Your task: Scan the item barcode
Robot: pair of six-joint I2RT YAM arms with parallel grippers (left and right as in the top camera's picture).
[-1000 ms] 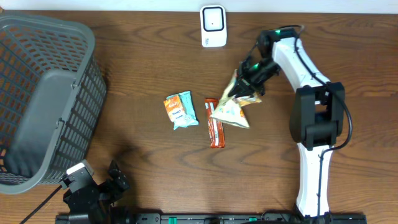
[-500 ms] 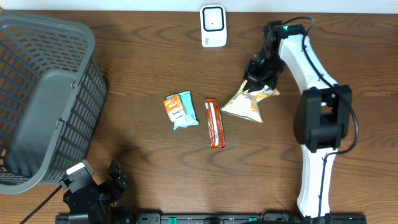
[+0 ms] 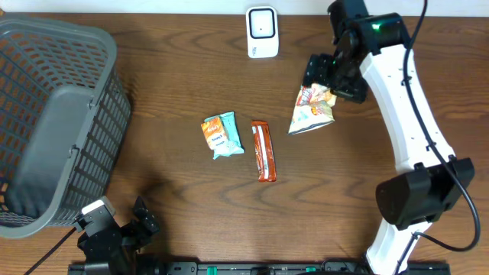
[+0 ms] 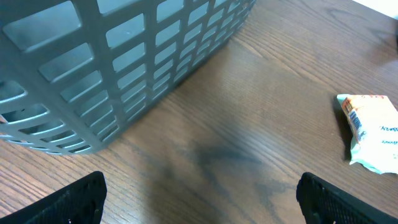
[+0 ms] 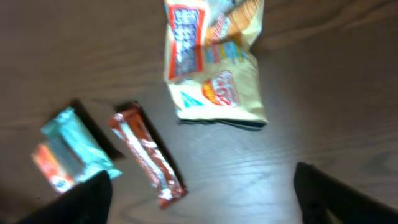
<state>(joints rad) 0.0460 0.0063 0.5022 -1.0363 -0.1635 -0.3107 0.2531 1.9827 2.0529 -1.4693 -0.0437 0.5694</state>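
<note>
A yellow chip bag [image 3: 312,113] lies loose on the wood table, right of centre, with no finger on it. My right gripper [image 3: 326,81] hovers just behind it, open and empty. In the right wrist view the bag [image 5: 214,68] shows its printed label upward, well ahead of my spread right gripper [image 5: 205,199]. The white barcode scanner [image 3: 261,32] stands at the back edge, left of that arm. My left gripper [image 4: 202,202] rests open at the front left, nothing between its fingers [image 4: 68,202].
A teal and orange snack packet [image 3: 222,134] and a red snack bar [image 3: 264,150] lie mid-table. A large grey plastic basket [image 3: 53,114] fills the left side, close in front of the left wrist camera [image 4: 124,62].
The right arm carried the chip bag back and to the right, away from the red bar. Its jaws then opened and let the bag go. The left arm has not moved.
</note>
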